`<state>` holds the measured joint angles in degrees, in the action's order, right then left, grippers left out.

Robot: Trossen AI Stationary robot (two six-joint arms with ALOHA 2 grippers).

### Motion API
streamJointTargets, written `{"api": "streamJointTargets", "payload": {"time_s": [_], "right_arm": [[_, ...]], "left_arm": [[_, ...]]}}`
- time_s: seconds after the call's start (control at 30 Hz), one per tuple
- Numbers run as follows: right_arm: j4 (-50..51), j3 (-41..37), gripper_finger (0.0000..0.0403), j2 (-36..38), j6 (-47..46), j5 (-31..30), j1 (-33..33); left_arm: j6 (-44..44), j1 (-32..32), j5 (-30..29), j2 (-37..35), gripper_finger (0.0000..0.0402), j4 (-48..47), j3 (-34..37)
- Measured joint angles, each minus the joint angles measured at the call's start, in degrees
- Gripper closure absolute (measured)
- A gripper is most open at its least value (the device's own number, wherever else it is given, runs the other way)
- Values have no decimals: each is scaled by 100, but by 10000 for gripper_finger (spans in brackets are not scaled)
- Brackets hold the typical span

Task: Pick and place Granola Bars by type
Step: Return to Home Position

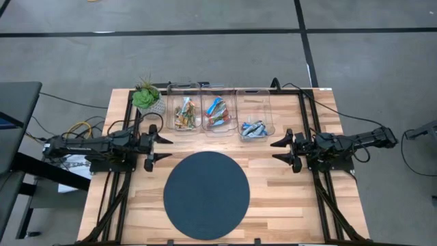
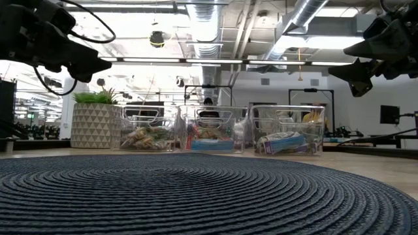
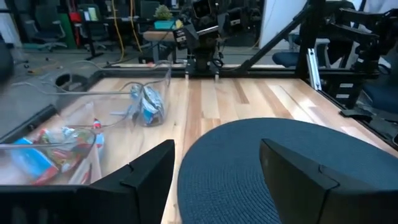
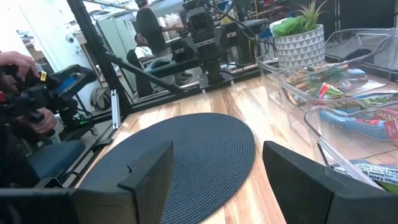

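The granola bars lie sorted in three clear bins along the table's far side: tan and orange ones in the left bin (image 1: 184, 115), blue and red ones in the middle bin (image 1: 216, 113), blue and silver ones in the right bin (image 1: 255, 128). My left gripper (image 1: 164, 147) hovers open over the table's left side, left of the round dark mat (image 1: 206, 195). My right gripper (image 1: 278, 149) hovers open on the right, near the right bin. Neither holds anything. In the low view the bins (image 2: 215, 137) stand in a row beyond the mat (image 2: 196, 196).
A potted plant (image 1: 147, 98) stands at the table's far left corner beside the bins. Black frame rails run along the left and right table edges (image 1: 311, 116). A person's hands (image 4: 25, 93) show in the room beyond the table in the right wrist view.
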<state>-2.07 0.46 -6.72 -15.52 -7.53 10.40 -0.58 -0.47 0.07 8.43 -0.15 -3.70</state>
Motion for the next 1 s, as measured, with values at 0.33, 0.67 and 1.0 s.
{"api": "streamJointTargets", "payload": {"time_s": [0.33, 0.67, 1.0], "right_arm": [[-2, 1, 159, 0, -1, 7, 1], [1, 0, 159, -1, 0, 4, -1], [2, 0, 159, 0, 1, 4, 1]], "left_arm": [[-147, -9, -96, -833, 173, -38, 212], [-16, -9, -82, -833, 173, 194, 313], [354, -9, -86, -833, 173, 199, 319]]}}
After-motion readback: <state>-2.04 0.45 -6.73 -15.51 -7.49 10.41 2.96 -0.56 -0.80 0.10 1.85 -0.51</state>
